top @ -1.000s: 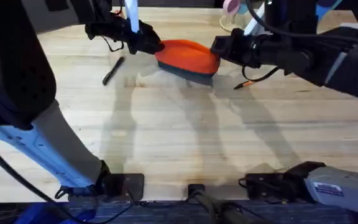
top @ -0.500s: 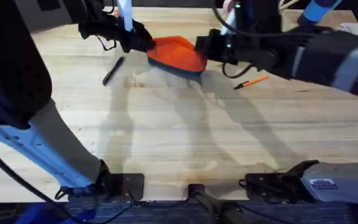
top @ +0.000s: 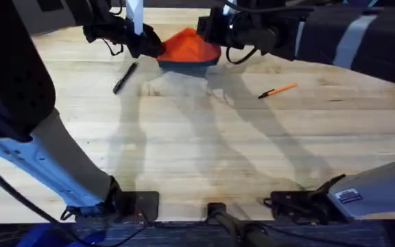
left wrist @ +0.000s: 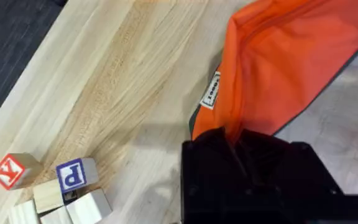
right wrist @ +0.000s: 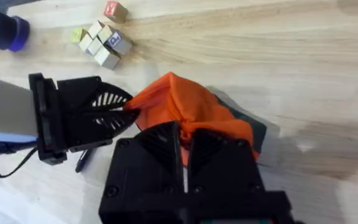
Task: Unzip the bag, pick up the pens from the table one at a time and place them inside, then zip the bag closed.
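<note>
A pale wooden plank table [top: 204, 137] with visible grain carries everything here. Near its far edge, about midway along, the orange pencil pouch [top: 186, 48] is bunched into a hump, its dark underside showing along the near side. The left gripper [top: 158, 48] has its black fingers pinching one end of the pouch; the left wrist view shows orange fabric [left wrist: 278, 68] gathered between them beside a small white label [left wrist: 211, 91]. The right gripper [top: 208, 34], reaching across from the right side, has its fingers pressed together on a fold of fabric [right wrist: 188, 115] at the other end, so the pouch is squeezed short between the two.

The black pen [top: 125, 77] lies on the table just nearer than the left gripper, angled. The orange pen with a black tip [top: 277, 90] lies apart to the right of the pouch. A cluster of wooden letter blocks [left wrist: 55, 190] sits near the table's far edge.
</note>
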Controlling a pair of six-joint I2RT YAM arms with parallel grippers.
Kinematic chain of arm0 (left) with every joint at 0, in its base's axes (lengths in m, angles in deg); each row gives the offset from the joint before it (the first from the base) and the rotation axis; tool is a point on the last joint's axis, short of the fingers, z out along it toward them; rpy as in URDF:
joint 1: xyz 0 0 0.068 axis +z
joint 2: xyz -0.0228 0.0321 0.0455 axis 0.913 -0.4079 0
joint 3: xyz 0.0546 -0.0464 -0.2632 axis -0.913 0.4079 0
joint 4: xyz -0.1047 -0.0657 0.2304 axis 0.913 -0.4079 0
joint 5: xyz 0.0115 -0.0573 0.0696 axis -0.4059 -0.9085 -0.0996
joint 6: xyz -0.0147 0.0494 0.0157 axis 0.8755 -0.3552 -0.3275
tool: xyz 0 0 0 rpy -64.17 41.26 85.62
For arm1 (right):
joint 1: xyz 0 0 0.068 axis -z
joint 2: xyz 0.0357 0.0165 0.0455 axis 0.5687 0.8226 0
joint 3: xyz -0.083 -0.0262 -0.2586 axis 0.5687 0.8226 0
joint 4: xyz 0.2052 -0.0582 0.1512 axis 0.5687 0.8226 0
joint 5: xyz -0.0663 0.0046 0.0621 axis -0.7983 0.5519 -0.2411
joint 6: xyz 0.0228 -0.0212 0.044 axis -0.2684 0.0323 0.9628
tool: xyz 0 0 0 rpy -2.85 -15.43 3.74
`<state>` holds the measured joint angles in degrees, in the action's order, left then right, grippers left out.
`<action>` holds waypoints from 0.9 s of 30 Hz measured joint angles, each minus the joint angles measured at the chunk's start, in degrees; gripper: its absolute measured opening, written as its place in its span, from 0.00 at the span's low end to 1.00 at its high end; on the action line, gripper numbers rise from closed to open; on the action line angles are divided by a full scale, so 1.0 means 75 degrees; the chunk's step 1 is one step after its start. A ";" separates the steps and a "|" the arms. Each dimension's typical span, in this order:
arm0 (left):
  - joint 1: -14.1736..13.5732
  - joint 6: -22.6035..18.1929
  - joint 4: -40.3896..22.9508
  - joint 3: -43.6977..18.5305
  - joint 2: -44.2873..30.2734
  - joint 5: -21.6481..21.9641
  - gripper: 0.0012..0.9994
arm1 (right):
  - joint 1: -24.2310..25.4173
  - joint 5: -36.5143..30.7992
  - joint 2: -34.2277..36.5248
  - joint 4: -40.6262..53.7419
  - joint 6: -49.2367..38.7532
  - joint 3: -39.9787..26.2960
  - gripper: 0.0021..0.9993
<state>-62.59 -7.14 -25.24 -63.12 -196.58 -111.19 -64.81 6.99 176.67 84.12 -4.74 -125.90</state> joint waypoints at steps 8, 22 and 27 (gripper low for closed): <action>0.0000 0.0000 -0.0003 0.0000 0.0000 0.0018 0.04 | -0.0012 0.0006 0.0042 -0.0026 0.0000 -0.0051 0.03; -0.0003 0.0000 -0.0006 0.0000 0.0000 0.0012 0.04 | -0.0015 0.0032 0.0043 0.0073 0.0000 -0.0056 0.03; -0.0006 0.0000 -0.0025 0.0000 0.0000 -0.0031 0.04 | -0.0015 0.0032 0.0040 0.0300 -0.0101 -0.0065 0.03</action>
<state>-62.64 -7.14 -25.43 -63.12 -196.58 -111.42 -64.92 7.23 176.97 86.37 -5.50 -126.39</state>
